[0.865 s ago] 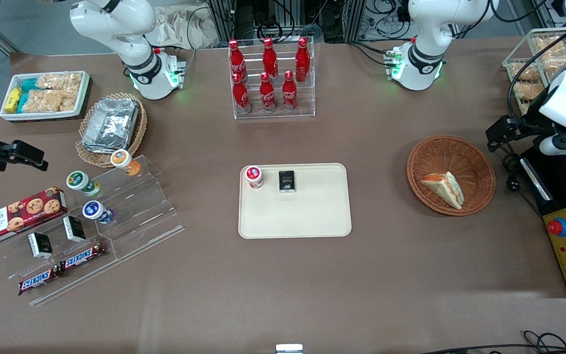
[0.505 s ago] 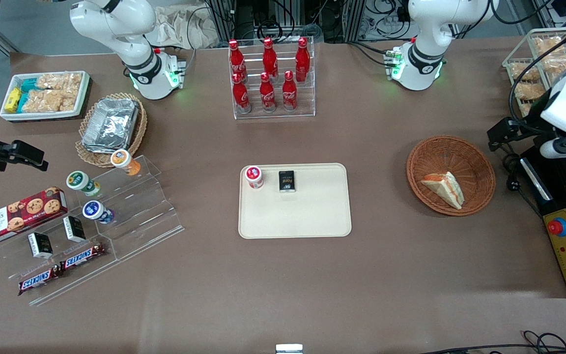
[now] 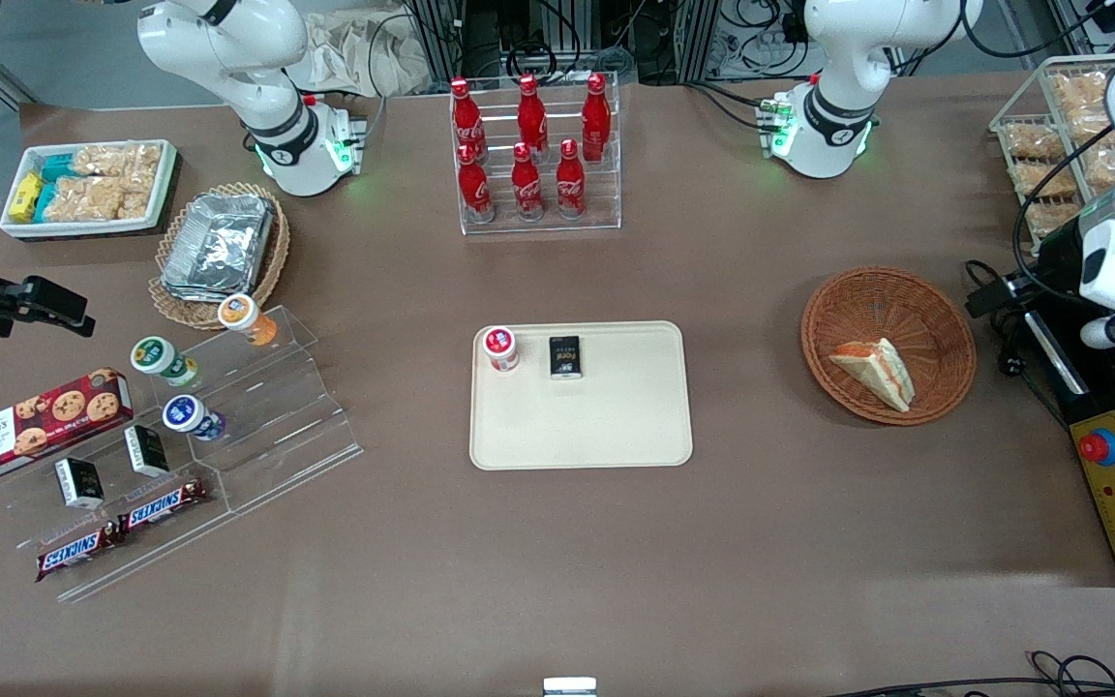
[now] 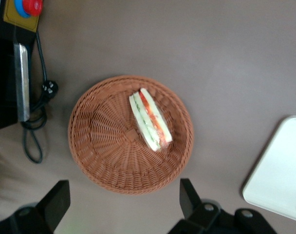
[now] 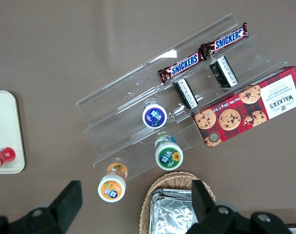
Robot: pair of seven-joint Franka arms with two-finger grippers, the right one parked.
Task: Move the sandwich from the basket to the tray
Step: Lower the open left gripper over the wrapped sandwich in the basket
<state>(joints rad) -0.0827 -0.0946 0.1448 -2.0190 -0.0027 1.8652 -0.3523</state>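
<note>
The sandwich (image 3: 875, 373) (image 4: 150, 119), a white-bread wedge with orange-red and green filling, lies in the reddish-brown woven basket (image 3: 814, 329) (image 4: 104, 146), on the side nearer the front camera. My left gripper (image 3: 988, 293) (image 4: 122, 202) hangs high above the table just outside the basket's rim, toward the working arm's end. It is open, its black fingers (image 4: 58, 204) wide apart with nothing between them. The cream tray (image 3: 606, 426) (image 4: 279, 180) lies at the table's middle, apart from the basket.
On the tray stand a red-capped little jar (image 3: 500, 347) and a black packet (image 3: 565, 356). A yellow control box with a red button (image 3: 1099, 447), a black cable (image 4: 36, 141) and a wire rack of snack packets (image 3: 1051, 145) are close to the gripper. Cola bottles (image 3: 528, 155) stand farther back.
The left arm's wrist has swung nearer to the front camera beside the basket, and the gripper has come along with it. Sandwich, basket and tray have not moved.
</note>
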